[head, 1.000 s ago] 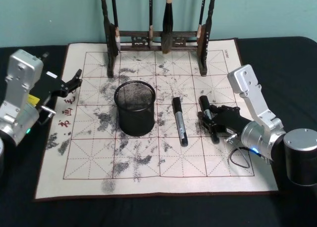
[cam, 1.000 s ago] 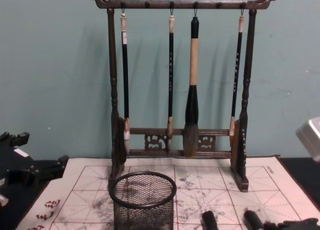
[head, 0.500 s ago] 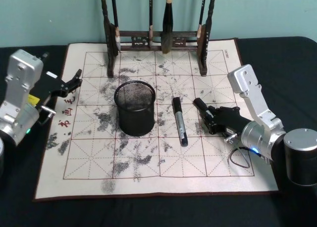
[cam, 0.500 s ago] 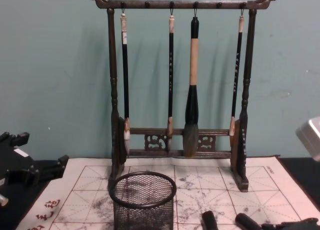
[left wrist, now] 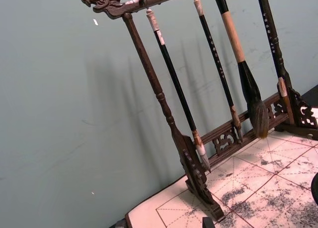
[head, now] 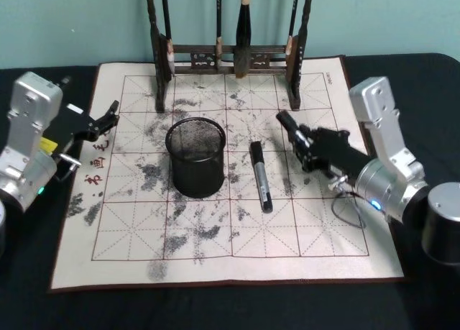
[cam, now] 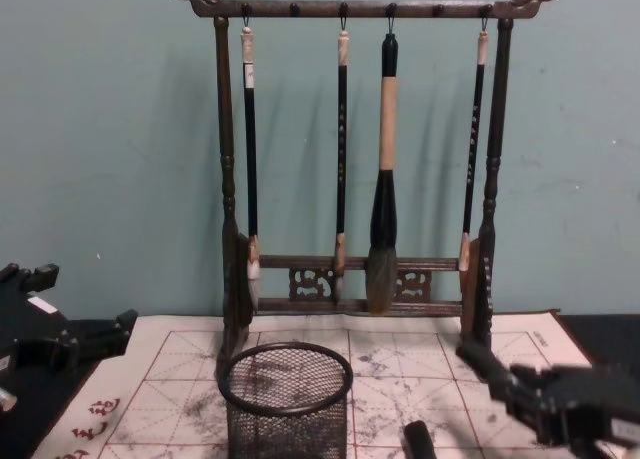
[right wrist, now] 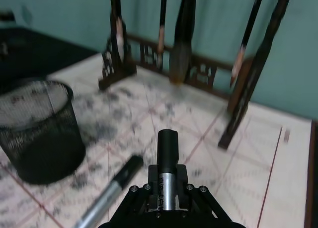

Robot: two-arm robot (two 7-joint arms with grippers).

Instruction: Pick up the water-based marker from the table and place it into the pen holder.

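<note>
Now: right hand [head: 310, 144] clamped on the marker [head: 290, 127], black end sticking out ahead of the jaws, lifted clear of the mat [head: 129, 251]. To the hand's left, well apart, stands the holder [head: 195, 157]. A second marker [head: 261, 177] lies flat on the mat between hand and holder. Parked beyond the holder, at the mat's far-left edge: left hand [head: 100, 121].

Step in hand, as I read it: carry to the holder. To do it well:
- lift enough to clear the rim
- cross over the second marker without brushing it
- tip the marker toward upright above the centre of the mouth
- let go low, so it neither bounces out nor topples the light mesh cup

Ahead of the hand stands the rack [head: 230, 49]; keep off its near post.
</note>
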